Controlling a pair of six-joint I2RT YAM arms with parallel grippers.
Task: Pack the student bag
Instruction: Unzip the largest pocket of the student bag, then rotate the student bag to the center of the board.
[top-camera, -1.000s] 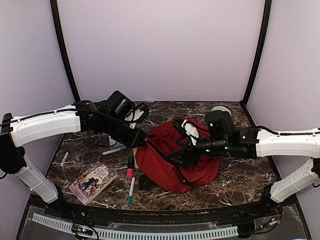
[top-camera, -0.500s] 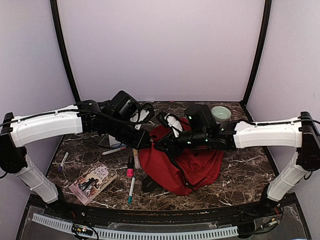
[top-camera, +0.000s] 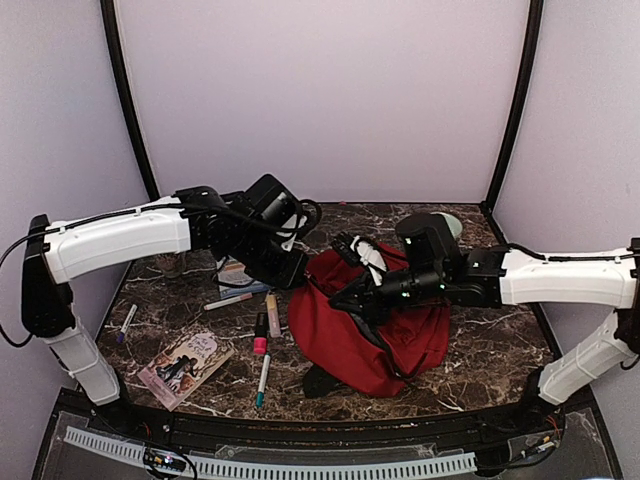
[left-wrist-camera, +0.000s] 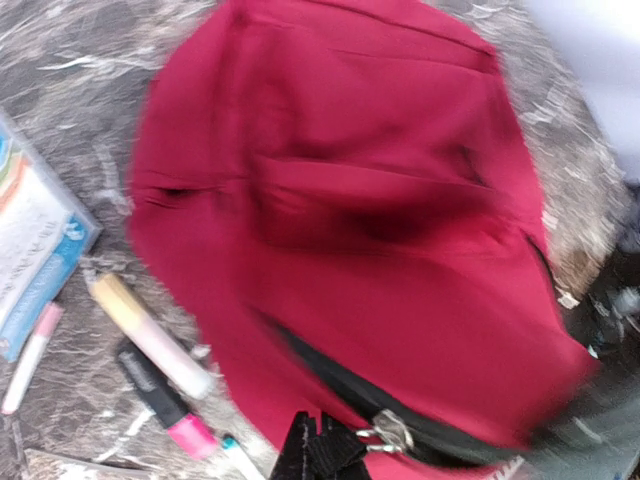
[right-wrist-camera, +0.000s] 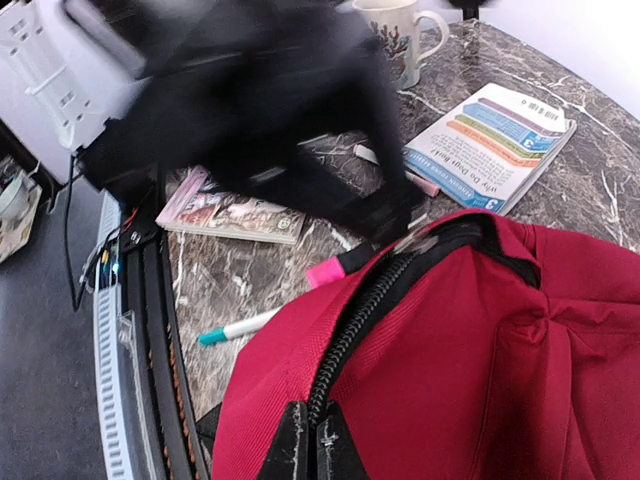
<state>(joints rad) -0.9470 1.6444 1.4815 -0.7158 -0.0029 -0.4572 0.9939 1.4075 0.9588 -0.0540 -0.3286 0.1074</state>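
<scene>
- Lies slumped in the middle of the marble worktop (top-camera: 480, 360), between the two arms, red fabric uppermost: the student bag (top-camera: 350, 335).
- Grips the bag's upper left edge with the left gripper (top-camera: 292, 272), fingers pressed fully together right at the black zipper (left-wrist-camera: 335, 375), with a metal pull just beside them.
- Clamps the right gripper (right-wrist-camera: 312, 450) completely closed on the same zipper band at the bag's top, with the teeth curving away from its fingertips towards the other gripper.
- Just beside the bag's left flank: a pink highlighter (top-camera: 260, 340) and a yellow highlighter (top-camera: 273, 318), side by side, with a teal-capped pen (top-camera: 262, 378) nearer the front edge.
- Front left, well apart from the bag: a picture book (top-camera: 185, 365), lying flat.
- Beyond the left gripper: a printed booklet (right-wrist-camera: 490, 145) and a patterned mug (right-wrist-camera: 398, 40), upright.
- Back right, partly hidden by the right arm: a pale green bowl (top-camera: 445, 222).
</scene>
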